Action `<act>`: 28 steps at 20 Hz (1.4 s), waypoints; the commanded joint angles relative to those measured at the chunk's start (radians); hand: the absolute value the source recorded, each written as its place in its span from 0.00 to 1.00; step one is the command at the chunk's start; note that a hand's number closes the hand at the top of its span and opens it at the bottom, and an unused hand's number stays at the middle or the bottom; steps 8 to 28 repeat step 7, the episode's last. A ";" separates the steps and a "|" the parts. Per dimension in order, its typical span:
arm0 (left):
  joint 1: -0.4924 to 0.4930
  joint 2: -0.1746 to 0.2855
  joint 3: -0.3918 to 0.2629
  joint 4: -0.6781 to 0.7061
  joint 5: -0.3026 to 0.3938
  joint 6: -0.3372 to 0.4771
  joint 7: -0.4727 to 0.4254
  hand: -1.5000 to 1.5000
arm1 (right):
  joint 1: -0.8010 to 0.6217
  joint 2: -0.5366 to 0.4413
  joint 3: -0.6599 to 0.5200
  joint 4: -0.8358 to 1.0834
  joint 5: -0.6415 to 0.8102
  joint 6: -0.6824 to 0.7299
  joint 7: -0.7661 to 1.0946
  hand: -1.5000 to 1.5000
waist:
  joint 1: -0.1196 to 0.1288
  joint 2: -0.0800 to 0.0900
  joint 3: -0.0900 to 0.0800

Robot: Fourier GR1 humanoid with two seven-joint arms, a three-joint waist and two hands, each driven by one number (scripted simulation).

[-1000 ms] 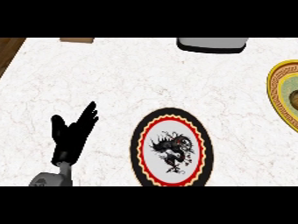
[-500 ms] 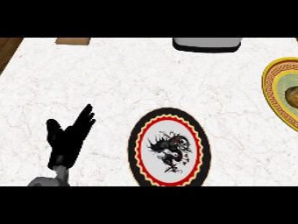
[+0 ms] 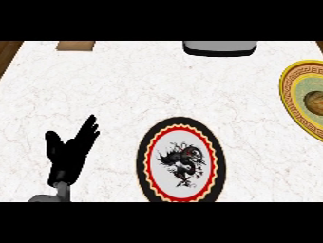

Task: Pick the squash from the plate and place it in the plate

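Fingers on the left hand are straight and spread, holding nothing, at the lower left of the frame. The right hand does not show. The squash sits in the middle of the yellow plate at the right edge, far from that hand. The black and red plate lies at the bottom middle of the white tabletop. The squash looks round and hard, maybe a bit heavy, and it could roll. It seems best to come from above and curl fingers round its widest part.
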 commanded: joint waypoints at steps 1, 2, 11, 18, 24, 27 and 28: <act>0.010 -0.006 -0.003 -0.003 -0.009 0.009 -0.010 0.50 | 0.069 -0.013 0.020 -0.010 0.024 0.152 -0.205 0.00 | -0.008 -0.004 -0.001; -0.005 -0.010 0.004 0.024 0.005 0.000 -0.006 0.50 | 0.071 -0.016 0.012 -0.006 0.015 0.149 -0.201 0.00 | -0.014 0.000 -0.001; -0.008 -0.007 0.001 0.007 0.003 -0.003 -0.002 0.50 | 0.104 -0.030 0.014 -0.018 0.014 0.125 -0.213 0.00 | -0.010 -0.002 0.002; -0.008 -0.007 0.001 0.007 0.003 -0.003 -0.002 0.50 | 0.104 -0.030 0.014 -0.018 0.014 0.125 -0.213 0.00 | -0.010 -0.002 0.002; -0.008 -0.007 0.001 0.007 0.003 -0.003 -0.002 0.50 | 0.104 -0.030 0.014 -0.018 0.014 0.125 -0.213 0.00 | -0.010 -0.002 0.002; -0.008 -0.007 0.001 0.007 0.003 -0.003 -0.002 0.50 | 0.104 -0.030 0.014 -0.018 0.014 0.125 -0.213 0.00 | -0.010 -0.002 0.002; -0.008 -0.007 0.001 0.007 0.003 -0.003 -0.002 0.50 | 0.104 -0.030 0.014 -0.018 0.014 0.125 -0.213 0.00 | -0.010 -0.002 0.002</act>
